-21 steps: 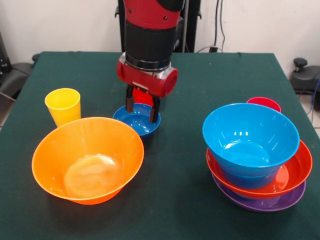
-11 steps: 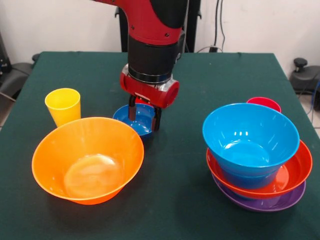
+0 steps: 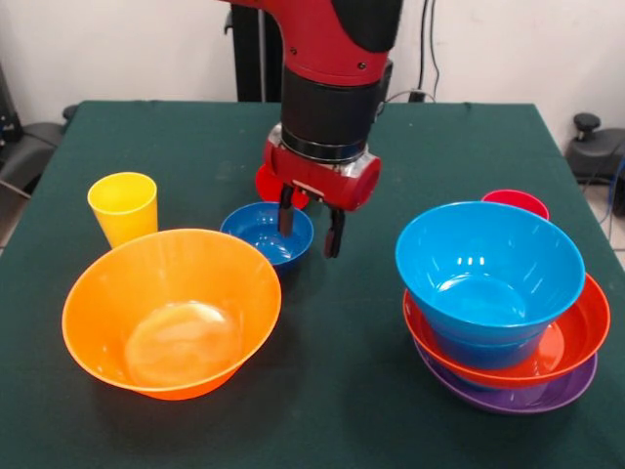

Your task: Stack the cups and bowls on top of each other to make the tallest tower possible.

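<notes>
Small blue bowl [image 3: 266, 231] upright (mouth up).

Arm [image 3: 332, 59] upright, jaws apart.

Cup [image 3: 122, 207] behind big bowl [image 3: 172, 311]; tower [image 3: 503, 303] far right

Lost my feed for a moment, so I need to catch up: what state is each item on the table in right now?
gripper: open, both fingers above the table, clear of the small blue bowl.
small blue bowl: upright on the table, not lifted.
orange bowl: upright, empty.
yellow cup: upright, alone.
tower: purple bowl lowest, red-orange next, blue on top.
red cup: behind the tower, mostly hidden.
</notes>
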`<control>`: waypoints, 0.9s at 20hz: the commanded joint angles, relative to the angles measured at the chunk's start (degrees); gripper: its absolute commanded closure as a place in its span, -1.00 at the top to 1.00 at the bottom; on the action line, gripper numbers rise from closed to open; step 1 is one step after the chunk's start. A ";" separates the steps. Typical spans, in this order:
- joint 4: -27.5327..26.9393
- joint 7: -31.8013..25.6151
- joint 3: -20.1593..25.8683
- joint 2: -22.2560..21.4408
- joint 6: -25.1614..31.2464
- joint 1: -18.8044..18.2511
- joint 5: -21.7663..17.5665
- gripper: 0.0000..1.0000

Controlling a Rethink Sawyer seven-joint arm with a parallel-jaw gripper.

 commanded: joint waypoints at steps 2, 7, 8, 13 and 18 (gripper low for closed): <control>3.11 13.67 2.66 4.98 -8.99 2.48 2.59 1.00; 2.81 11.91 2.52 6.21 -10.42 2.26 3.41 1.00; 2.64 11.46 2.39 6.43 -10.47 2.14 3.45 1.00; 2.71 10.07 1.51 6.56 -10.14 2.04 3.84 1.00; 5.38 10.13 0.98 4.04 -9.27 2.44 4.20 1.00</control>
